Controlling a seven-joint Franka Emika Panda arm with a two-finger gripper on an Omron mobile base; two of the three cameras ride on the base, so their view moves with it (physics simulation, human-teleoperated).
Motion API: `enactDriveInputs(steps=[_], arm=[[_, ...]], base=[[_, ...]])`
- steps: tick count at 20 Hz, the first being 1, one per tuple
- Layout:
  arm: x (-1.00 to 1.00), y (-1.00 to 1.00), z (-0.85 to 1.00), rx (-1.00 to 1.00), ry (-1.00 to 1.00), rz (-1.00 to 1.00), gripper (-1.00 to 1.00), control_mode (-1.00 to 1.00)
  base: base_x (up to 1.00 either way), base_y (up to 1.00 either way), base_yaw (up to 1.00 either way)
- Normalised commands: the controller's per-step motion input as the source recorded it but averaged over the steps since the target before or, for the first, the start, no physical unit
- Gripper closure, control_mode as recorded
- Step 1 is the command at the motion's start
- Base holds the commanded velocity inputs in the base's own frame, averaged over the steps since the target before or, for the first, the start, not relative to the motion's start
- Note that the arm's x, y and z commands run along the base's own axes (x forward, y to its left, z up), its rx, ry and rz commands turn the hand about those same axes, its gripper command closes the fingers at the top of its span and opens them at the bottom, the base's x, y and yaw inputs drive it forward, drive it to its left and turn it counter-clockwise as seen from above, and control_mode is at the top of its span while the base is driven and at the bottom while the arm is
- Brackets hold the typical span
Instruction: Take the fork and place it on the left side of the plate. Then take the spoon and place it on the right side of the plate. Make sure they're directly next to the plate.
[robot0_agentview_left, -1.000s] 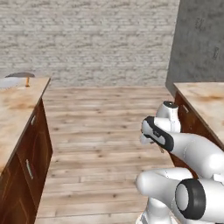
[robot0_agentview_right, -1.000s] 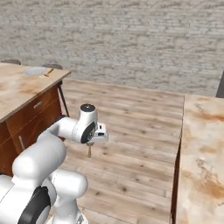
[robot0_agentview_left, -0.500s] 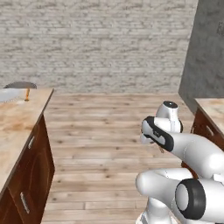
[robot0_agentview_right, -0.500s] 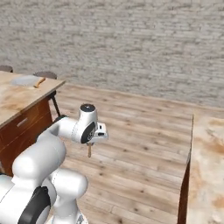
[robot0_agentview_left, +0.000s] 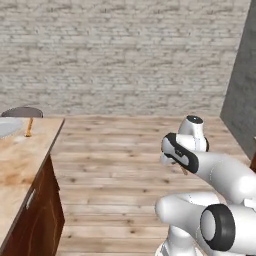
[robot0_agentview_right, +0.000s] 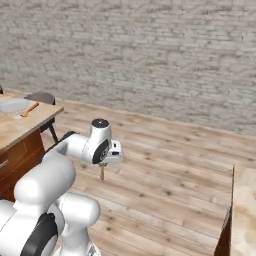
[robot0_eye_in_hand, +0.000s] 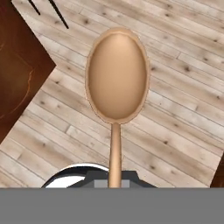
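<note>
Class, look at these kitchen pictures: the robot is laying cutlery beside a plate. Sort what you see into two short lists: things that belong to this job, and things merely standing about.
Belonging to the job:
- spoon, carried in the shut hand above the floor
- plate, on the wooden counter
- fork, lying beside the plate

Merely standing about:
- dark stool behind the counter
- second counter at the right edge

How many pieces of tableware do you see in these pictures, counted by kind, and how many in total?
Slim orange-tan wooden fork, lying on the counter right beside the plate: 1
Brown wooden spoon with an oval bowl, held in the shut gripper above the floor: 1
Round pale grey-white plate, on the counter: 1
Total: 3
</note>
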Motion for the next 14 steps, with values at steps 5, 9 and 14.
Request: enactDriveInputs(steps=[5,9,14], arm=[[0.00,0.00,0.00,0.00,0.00,0.00,1.00,1.00],[0.00,0.00,0.00,0.00,0.00,0.00,1.00,1.00],[0.00,0.00,0.00,0.00,0.00,0.00,1.00,1.00]], base=[[0.94,0.15,0.10],[0.94,0.13,0.12],[0.94,0.10,0.12]])
